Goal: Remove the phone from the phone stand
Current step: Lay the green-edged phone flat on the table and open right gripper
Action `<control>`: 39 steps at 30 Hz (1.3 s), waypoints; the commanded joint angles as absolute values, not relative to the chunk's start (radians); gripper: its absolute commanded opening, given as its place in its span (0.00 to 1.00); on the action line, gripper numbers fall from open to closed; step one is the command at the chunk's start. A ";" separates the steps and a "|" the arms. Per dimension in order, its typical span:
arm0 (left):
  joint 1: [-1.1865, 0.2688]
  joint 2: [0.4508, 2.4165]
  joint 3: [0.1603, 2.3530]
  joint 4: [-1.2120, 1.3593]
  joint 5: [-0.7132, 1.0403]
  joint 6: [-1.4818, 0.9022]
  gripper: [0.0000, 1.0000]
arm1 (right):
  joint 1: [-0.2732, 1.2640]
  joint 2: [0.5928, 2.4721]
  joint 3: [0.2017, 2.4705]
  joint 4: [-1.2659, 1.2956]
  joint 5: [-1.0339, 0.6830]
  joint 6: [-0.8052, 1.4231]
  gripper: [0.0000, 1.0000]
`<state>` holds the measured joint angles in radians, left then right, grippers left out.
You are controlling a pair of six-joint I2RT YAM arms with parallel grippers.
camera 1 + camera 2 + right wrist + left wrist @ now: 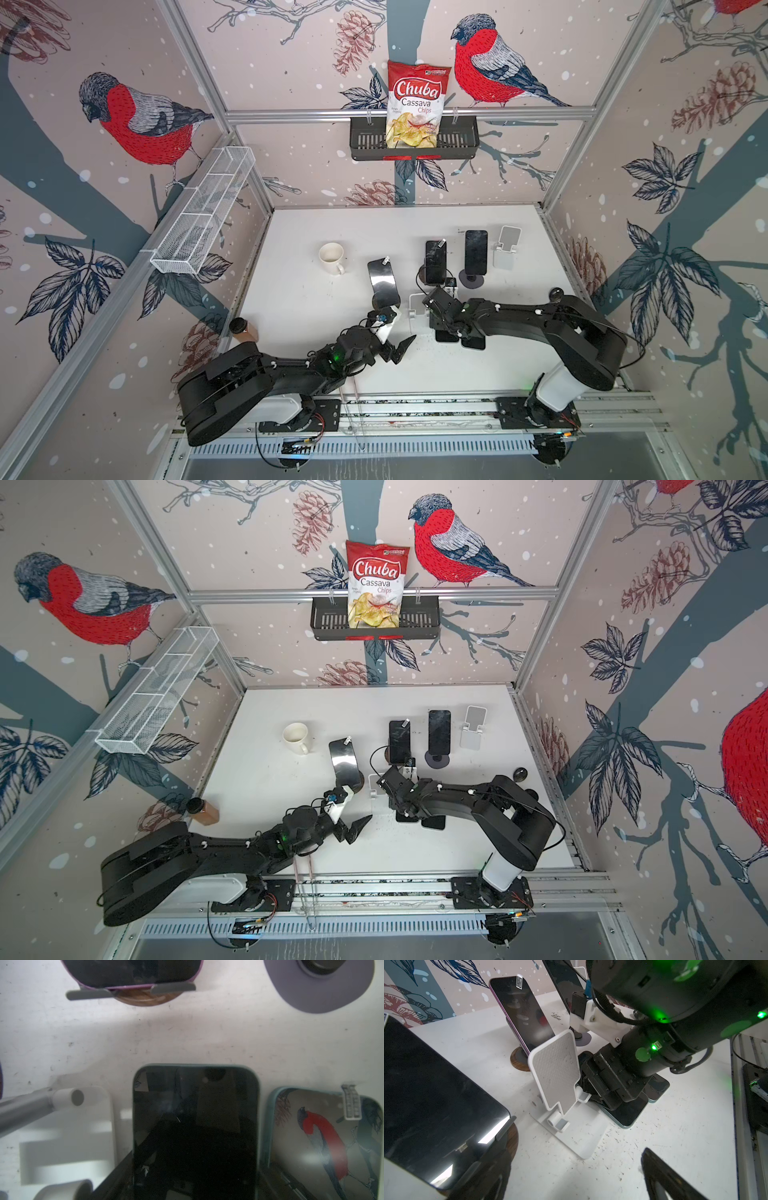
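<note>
A cream mug (pixel 331 257) stands on the white table (pixel 299 311); a brown bottle (pixel 244 331) sits near its left edge; a bag of chips (pixel 417 104) stands upright in a black basket (pixel 461 143) on the far wall.

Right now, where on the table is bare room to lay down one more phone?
Bare: the table between mug, brown bottle and leftmost phone; also the strip along the back wall. Crowded: around the right gripper, with two flat phones and an empty white stand.
</note>
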<state>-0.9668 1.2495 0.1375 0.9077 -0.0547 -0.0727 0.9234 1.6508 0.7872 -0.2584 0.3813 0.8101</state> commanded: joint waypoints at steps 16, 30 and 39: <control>-0.968 1.234 0.137 0.934 -0.057 -0.069 0.96 | 0.937 1.672 0.784 -0.332 0.321 0.839 0.75; -0.968 1.219 0.146 0.911 -0.056 -0.066 0.96 | 0.945 1.667 0.799 -0.363 0.337 0.818 0.79; -0.968 1.211 0.162 0.885 -0.056 -0.063 0.96 | 0.942 1.608 0.821 -0.391 0.368 0.795 0.81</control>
<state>-0.9668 1.2144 0.1493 0.8829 -0.0551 -0.0719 0.9413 1.6264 0.8116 -0.3401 0.3733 0.8093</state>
